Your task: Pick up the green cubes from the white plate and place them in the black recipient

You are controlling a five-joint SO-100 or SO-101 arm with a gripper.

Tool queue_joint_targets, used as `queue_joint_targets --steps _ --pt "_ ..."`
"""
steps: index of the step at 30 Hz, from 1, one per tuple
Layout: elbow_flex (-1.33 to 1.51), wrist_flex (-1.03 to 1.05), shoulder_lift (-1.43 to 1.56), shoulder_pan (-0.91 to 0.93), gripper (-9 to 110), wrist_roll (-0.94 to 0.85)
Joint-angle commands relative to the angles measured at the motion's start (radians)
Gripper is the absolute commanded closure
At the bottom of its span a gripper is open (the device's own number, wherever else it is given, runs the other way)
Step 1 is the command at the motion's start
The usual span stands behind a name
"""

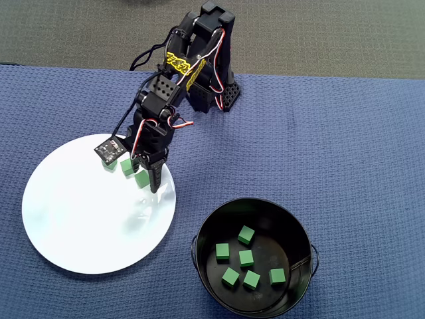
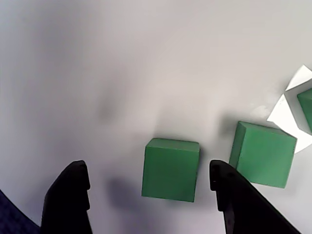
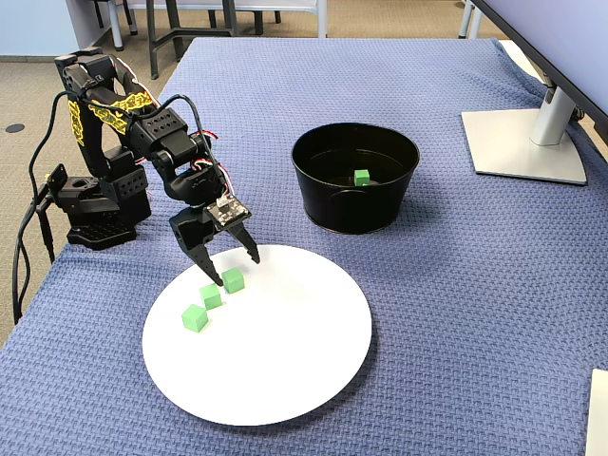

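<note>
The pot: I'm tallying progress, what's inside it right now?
The overhead view shows six green cubes lying loose on the floor of the pot. In the fixed view its near wall hides all but one. Nothing else is visible inside.

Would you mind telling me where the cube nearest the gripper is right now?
In the wrist view it lies on the plate between the open fingers, untouched: cube. Another cube sits just to its right.
</note>
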Motion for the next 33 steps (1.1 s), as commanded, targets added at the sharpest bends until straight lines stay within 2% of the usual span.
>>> queue_joint_targets --steps 1,19,23,27,33 --pt "0.009 -0.057 0.005 0.018 78 0.0" --pt "0.008 -0.103 -0.063 0.043 82 -0.008" --pt "0.02 -0.107 -0.049 0.037 88 0.003" --pt "0.032 -0.12 -0.041 0.032 100 0.012" --pt "0.015 -0.106 -0.029 0.028 101 0.058"
